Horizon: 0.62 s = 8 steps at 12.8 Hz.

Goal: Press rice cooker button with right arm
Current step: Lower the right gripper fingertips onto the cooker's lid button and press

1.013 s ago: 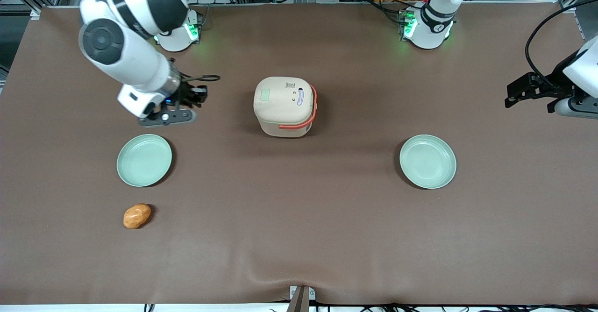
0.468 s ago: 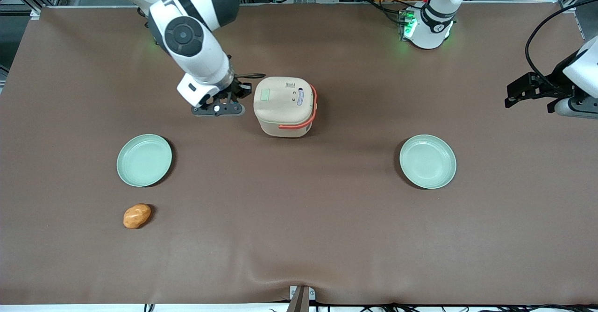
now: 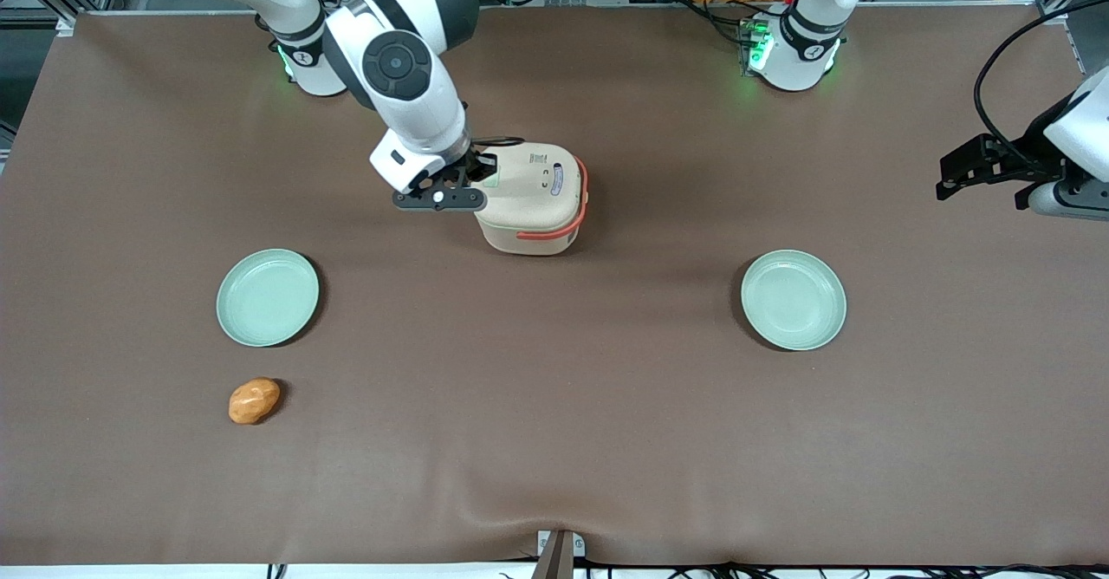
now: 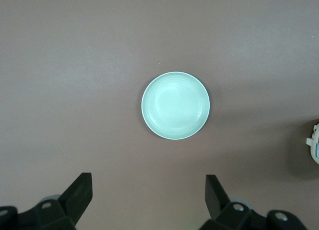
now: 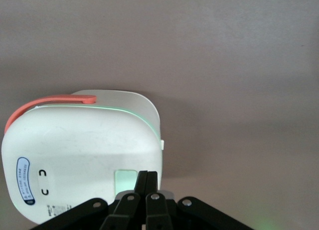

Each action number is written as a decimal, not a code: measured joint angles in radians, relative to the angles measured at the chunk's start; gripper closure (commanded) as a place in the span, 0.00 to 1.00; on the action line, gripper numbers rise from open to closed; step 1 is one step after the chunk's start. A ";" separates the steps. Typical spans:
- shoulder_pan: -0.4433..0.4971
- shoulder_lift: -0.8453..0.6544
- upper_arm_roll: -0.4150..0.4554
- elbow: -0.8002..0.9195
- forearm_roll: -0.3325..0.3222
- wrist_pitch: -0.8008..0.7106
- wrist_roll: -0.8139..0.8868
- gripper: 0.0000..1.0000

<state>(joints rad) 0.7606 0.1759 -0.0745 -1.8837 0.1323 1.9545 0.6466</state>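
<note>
The beige rice cooker [image 3: 533,202] with its coral-orange handle band stands closed near the middle of the table; it also shows in the right wrist view [image 5: 84,155]. The button [image 5: 124,180] is a pale green patch on the lid, partly covered by my fingers; in the front view a sliver of it [image 3: 492,178] shows beside the gripper. My right arm's gripper [image 3: 482,170] hangs over the lid's edge toward the working arm's end, shut and empty. In the right wrist view the gripper [image 5: 147,175] has its tips pressed together at the button's edge.
A pale green plate [image 3: 268,297] and an orange potato-like lump [image 3: 254,400] lie nearer the front camera, toward the working arm's end. A second pale green plate [image 3: 794,299] lies toward the parked arm's end and shows in the left wrist view [image 4: 175,106].
My right arm has swung from over the bare table near the first plate toward the cooker. The gripper now sits over the lid by the button.
</note>
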 measured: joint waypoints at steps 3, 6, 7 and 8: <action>0.030 0.009 0.000 -0.037 0.000 0.042 0.014 1.00; 0.055 0.016 0.000 -0.051 -0.001 0.055 0.031 1.00; 0.060 0.016 0.000 -0.053 -0.001 0.055 0.038 1.00; 0.062 0.018 0.000 -0.054 -0.001 0.055 0.042 1.00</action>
<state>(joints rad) 0.8228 0.1940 -0.0747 -1.9376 0.1317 2.0100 0.6887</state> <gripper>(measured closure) 0.991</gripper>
